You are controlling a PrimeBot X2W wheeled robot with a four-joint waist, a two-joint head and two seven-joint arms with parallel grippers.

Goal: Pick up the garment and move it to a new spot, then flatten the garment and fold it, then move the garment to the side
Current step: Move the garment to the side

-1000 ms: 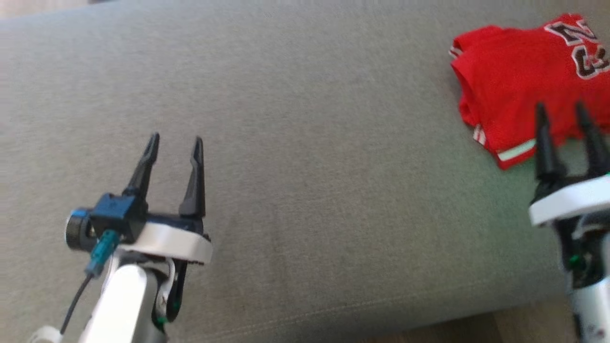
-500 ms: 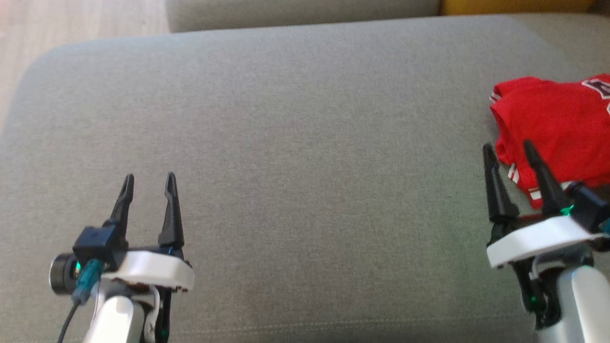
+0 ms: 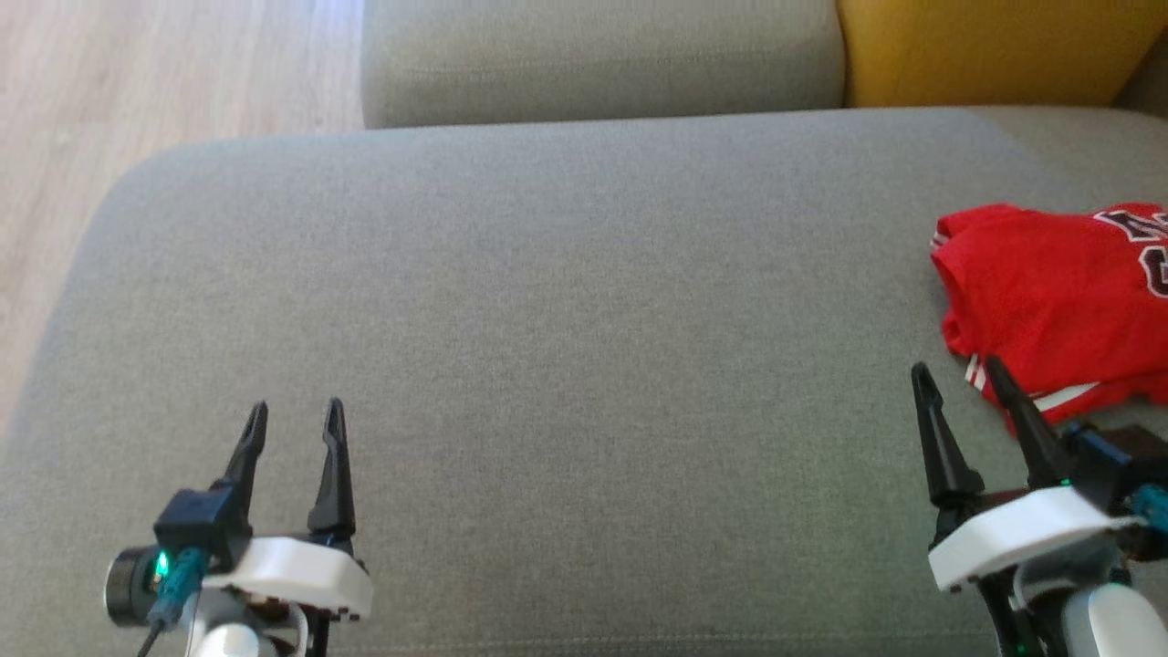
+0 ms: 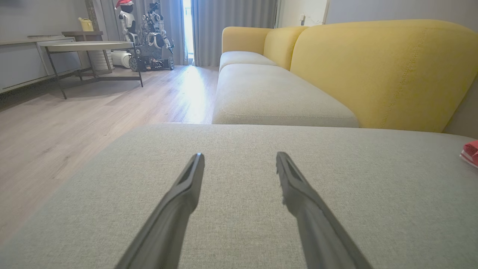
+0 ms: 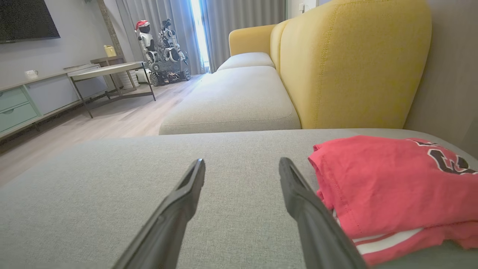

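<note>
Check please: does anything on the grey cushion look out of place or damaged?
Nothing stands out. The red garment lies folded on the right side of the grey cushion; the left gripper and right gripper stand open, empty.

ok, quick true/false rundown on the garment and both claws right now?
1. The red garment lies folded on the grey cushion. True.
2. The right claw is clamped on the garment. False: its jaws stand open and hold nothing.
3. The left claw is open and empty. True.
4. The garment lies nearest the left claw. False: it lies by the right claw, far from the left one.
</note>
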